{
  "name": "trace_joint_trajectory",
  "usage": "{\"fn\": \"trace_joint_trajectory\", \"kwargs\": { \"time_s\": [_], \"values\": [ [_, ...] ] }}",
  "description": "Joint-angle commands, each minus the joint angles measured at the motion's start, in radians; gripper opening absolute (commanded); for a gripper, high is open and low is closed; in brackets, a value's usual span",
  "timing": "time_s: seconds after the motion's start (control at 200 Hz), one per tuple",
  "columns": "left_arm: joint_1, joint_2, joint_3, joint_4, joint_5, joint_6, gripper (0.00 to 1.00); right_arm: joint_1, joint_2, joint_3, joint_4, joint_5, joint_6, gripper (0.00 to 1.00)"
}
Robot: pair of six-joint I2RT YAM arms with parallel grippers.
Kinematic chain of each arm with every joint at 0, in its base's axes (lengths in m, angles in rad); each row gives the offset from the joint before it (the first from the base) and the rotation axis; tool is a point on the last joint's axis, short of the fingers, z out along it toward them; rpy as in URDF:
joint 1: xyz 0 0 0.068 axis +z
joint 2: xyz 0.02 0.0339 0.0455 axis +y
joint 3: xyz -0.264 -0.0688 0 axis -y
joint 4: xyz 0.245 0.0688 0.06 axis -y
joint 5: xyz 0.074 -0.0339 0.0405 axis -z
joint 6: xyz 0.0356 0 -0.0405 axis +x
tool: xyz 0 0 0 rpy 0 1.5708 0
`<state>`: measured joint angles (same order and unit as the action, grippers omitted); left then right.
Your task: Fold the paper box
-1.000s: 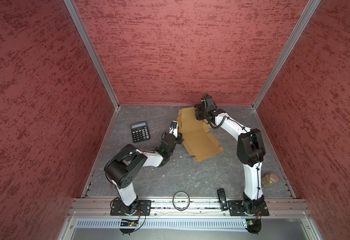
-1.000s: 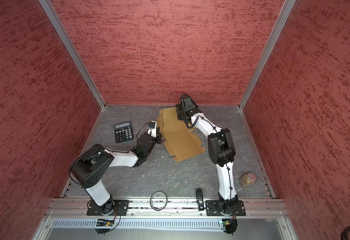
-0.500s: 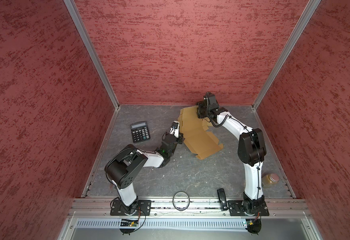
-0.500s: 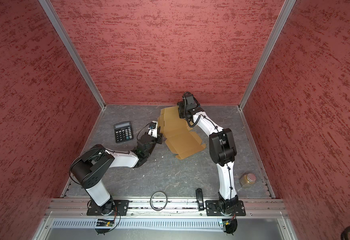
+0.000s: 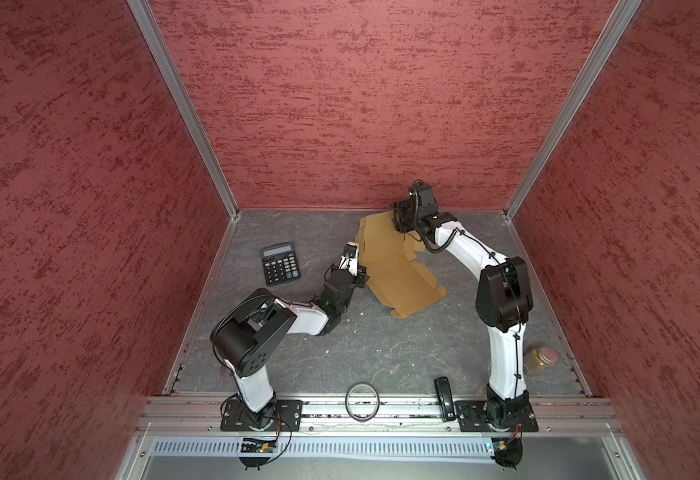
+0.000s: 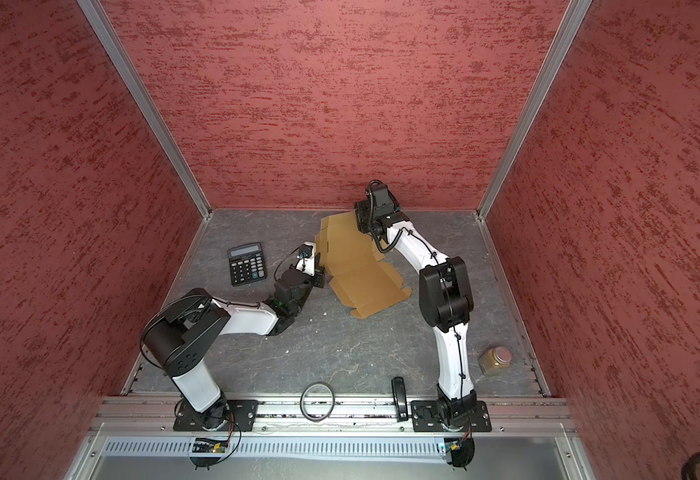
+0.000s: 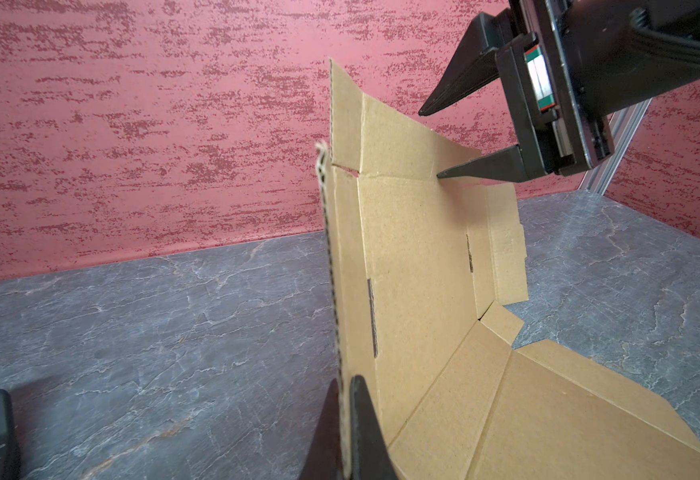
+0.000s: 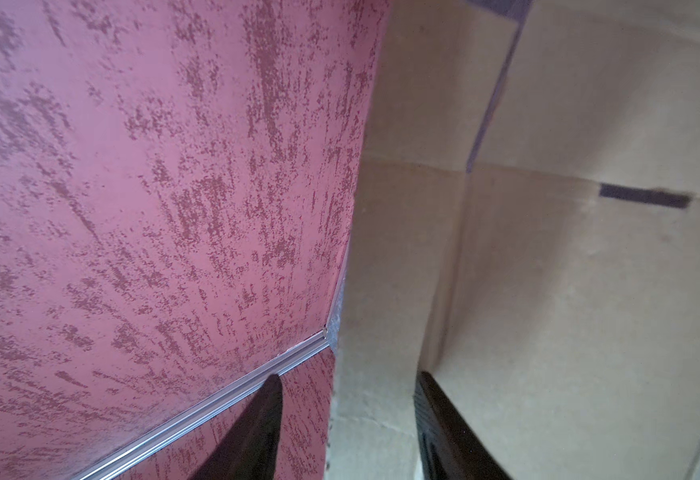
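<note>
Over the grey floor (image 5: 381,353), left jaws pinch the paper box (image 5: 406,286); right jaws spread.

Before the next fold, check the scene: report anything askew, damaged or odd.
The paper box lies askew on the table, half flat, its far half lifted. The left gripper is shut on the raised side edge, whose far end looks frayed. The right gripper stands open astride the far flap.
</note>
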<state>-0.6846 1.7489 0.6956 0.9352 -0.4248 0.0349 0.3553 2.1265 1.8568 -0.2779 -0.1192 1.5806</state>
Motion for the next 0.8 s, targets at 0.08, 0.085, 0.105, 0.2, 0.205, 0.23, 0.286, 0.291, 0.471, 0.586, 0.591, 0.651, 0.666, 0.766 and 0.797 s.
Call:
{"fn": "trace_joint_trajectory", "kwargs": {
  "time_s": [0.08,0.085,0.105,0.2,0.205,0.23,0.286,0.291,0.471,0.586,0.591,0.651,0.666,0.766,0.797],
  "values": [
    [-0.009,0.018,0.011,0.008,0.007,0.016,0.0,-0.001,0.02,0.019,-0.003,-0.016,0.042,0.55],
    [-0.009,0.018,0.011,0.008,0.006,0.016,0.0,-0.001,0.021,0.02,-0.003,-0.017,0.042,0.55],
    [-0.009,0.018,0.012,0.009,0.006,0.016,0.0,-0.001,0.022,0.023,-0.003,-0.019,0.044,0.55],
    [-0.009,0.019,0.013,0.008,0.005,0.017,0.0,0.0,0.035,0.035,-0.008,-0.023,0.043,0.55],
    [-0.01,0.02,0.013,0.008,0.005,0.016,0.0,0.001,0.035,0.037,-0.009,-0.023,0.043,0.55],
    [-0.008,0.02,0.013,0.008,0.006,0.017,0.0,0.0,0.039,0.039,-0.009,-0.025,0.043,0.55],
    [-0.009,0.02,0.013,0.008,0.006,0.018,0.0,0.002,0.046,0.045,-0.009,-0.031,0.044,0.55],
    [-0.009,0.02,0.013,0.008,0.005,0.018,0.0,0.001,0.047,0.045,-0.008,-0.031,0.044,0.54],
    [-0.011,0.026,0.018,0.008,0.005,0.018,0.0,0.005,0.061,0.06,-0.01,-0.036,0.041,0.52],
    [-0.012,0.03,0.02,0.005,0.008,0.017,0.0,0.005,0.063,0.061,-0.013,-0.034,0.039,0.49],
    [-0.012,0.03,0.02,0.005,0.008,0.017,0.0,0.004,0.062,0.061,-0.013,-0.034,0.039,0.49],
    [-0.011,0.031,0.022,0.003,0.008,0.018,0.0,0.005,0.061,0.06,-0.018,-0.032,0.038,0.47],
    [-0.012,0.032,0.022,0.004,0.007,0.017,0.0,0.004,0.061,0.06,-0.019,-0.033,0.036,0.46],
    [-0.012,0.033,0.023,0.0,0.007,0.018,0.0,0.005,0.057,0.053,-0.019,-0.031,0.038,0.43],
    [-0.012,0.034,0.024,-0.001,0.005,0.017,0.0,0.006,0.056,0.051,-0.018,-0.03,0.039,0.42]
  ]
}}
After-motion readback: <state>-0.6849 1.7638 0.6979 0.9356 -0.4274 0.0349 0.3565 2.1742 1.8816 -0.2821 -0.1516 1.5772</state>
